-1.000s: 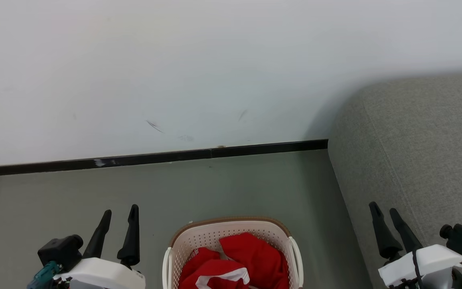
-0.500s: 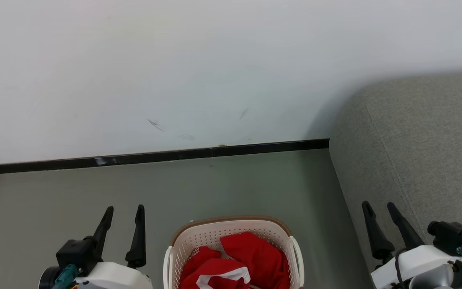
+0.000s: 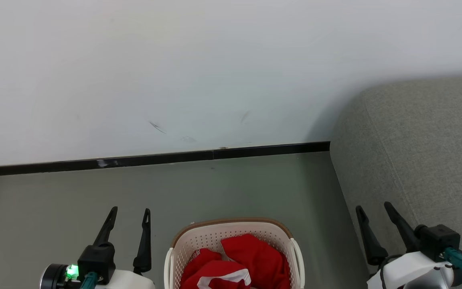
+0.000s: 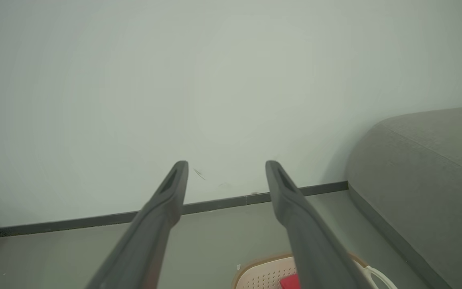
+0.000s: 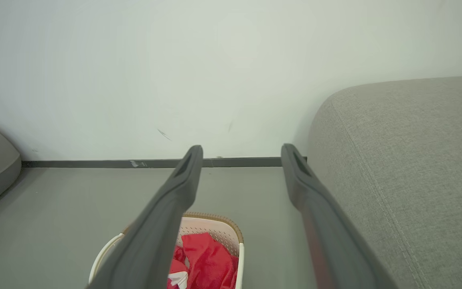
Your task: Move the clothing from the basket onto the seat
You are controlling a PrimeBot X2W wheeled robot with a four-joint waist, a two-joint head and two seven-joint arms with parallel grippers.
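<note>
**Entry: laundry transfer, pre-grasp stage**

- Item: red clothing (image 3: pixel 255 257), white trim band, crumpled heap. Loc.: inside the basket (image 3: pixel 207 241), none on the seat (image 3: pixel 427 152).
- Basket: cream, perforated, brown rim. Stands on the grey floor (image 3: pixel 235 184) betw. both arms, well short of the wall (image 3: pixel 175 60). The seat's side is just to its right.
- left gripper (image 3: pixel 130 209): jaws spread wide, nothing betw. them. Hangs left of the basket, apart from it, tips toward the wall.
- right gripper (image 3: pixel 373 206): jaws spread wide, empty. Sits over the seat's front edge, right of the basket.
- Step (est.): opening reach, no garment gripped yet, task approx. at start.
- Next move req. (est.): one arm swings in over the basket mouth, tips turn down, descends into the heap, closes on a raised fold. Soft cloth prob. needs a deep bite to lift clear of the rim.
- Orientation: basket upright, mouth up, curved far end facing the wall, handles at left and right. Near part cropped by head view's lower edge, so long axis can't be settled. Garment bunched, no clear axis, white band lies toward the near side.
</note>
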